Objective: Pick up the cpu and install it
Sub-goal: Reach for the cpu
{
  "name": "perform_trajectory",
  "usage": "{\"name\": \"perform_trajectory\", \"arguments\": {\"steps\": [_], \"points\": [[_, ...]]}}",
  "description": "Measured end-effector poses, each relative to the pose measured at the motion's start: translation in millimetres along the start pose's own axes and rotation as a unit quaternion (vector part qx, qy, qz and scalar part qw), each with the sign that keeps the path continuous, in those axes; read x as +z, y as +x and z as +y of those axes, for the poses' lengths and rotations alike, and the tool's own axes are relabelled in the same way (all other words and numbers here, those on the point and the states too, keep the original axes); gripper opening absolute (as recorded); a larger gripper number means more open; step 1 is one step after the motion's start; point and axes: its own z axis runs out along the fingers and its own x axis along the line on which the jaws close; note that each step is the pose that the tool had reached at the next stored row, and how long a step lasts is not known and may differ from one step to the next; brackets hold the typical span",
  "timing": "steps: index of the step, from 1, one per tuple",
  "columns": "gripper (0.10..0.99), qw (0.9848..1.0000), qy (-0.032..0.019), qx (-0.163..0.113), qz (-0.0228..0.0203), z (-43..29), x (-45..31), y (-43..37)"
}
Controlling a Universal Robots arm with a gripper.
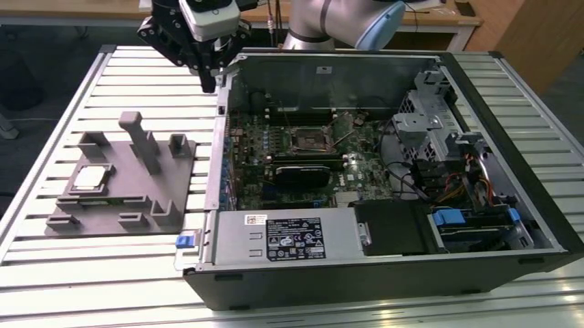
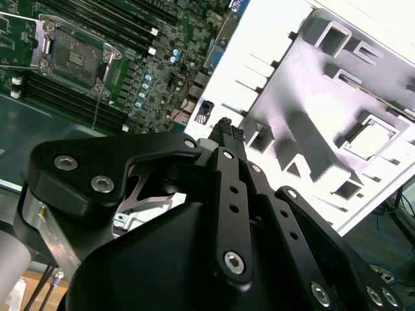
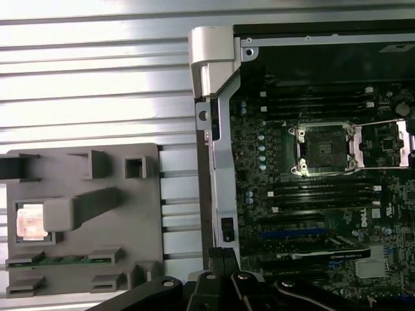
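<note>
Table (image 1: 137, 89): pale metal slats running across the whole scene, carrying the computer and the holder.
Computer case (image 1: 383, 273): black tower lying on its side with the side panel off, on the exterior view's right half of the table; drive bays and cables fill the end toward that view's right.
Arm (image 1: 329, 20): silver tube with a pale blue joint cap, reaching in from the far edge of the table.
Motherboard (image 1: 365, 171): green board lying flat in the bottom of the case, with dark memory slots on either side of the socket.
Holder (image 1: 119, 205): grey plastic fixture with upright posts and pockets, flat on the table just beside the case on the exterior view's left.
Gripper (image 1: 209, 85): black, pointing down over the far corner of the case wall nearest the holder; in both wrist views the tips (image 2: 227, 128) (image 3: 222, 254) are pressed together, so the jaws are closed with nothing between them.
Socket (image 1: 310, 139): square, metal-framed, near the middle of the motherboard; its dark centre is exposed in both wrist views (image 2: 72, 57) (image 3: 322, 148).
Cpu (image 1: 89, 179): silvery square chip lying flat in a pocket of the holder, on the side away from the case, well apart from the gripper; seen in both wrist views (image 2: 371, 139) (image 3: 30, 221).
</note>
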Motion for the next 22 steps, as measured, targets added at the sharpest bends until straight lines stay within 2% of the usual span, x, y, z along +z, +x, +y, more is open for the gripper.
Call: {"name": "perform_trajectory", "arguments": {"steps": [12, 22], "points": [[0.106, 1.0000, 0.0000, 0.000, 0.0000, -0.6, 0.5, 7.3], [0.106, 1.0000, 0.0000, 0.000, 0.0001, -1.4, 1.0, 17.8]]}}
